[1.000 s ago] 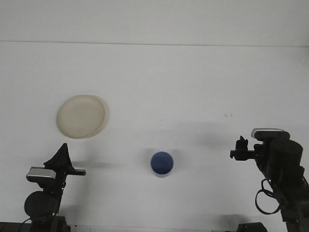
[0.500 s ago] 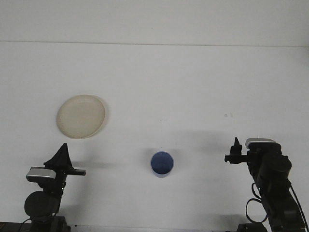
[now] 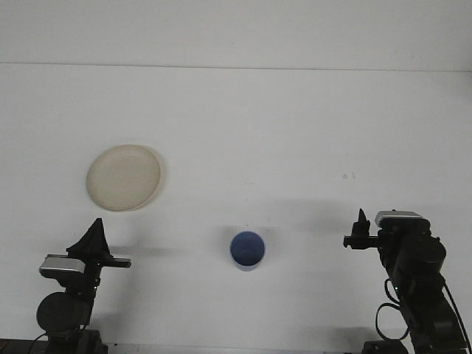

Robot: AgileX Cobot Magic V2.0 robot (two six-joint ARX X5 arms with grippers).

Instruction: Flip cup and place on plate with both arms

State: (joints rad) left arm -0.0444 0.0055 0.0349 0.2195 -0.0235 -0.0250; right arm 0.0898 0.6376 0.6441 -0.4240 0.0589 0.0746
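Near the front centre of the white table [image 3: 280,125] stands the blue cup [image 3: 247,250], seen from above as a round blue disc with a pale rim; whether the visible face is its base or its mouth cannot be told from this view. Bare table surface surrounds the cup on every side, with nothing touching it.

To the cup's upper left, well apart from it, lies the cream plate [image 3: 123,177], flat on the table and holding nothing. An open strip of tabletop separates plate and cup.

The left gripper [image 3: 94,237] sits at the lower left, below the plate and level with the cup, clear of both. Its dark fingers rise to a single point; whether the jaws are apart or together cannot be told.

The right gripper [image 3: 361,231] sits at the lower right, pointing toward the cup with free table between them. Its jaw state likewise cannot be told.

Beyond the plate, the table runs uncluttered to its far edge, meeting a pale wall [image 3: 236,29]
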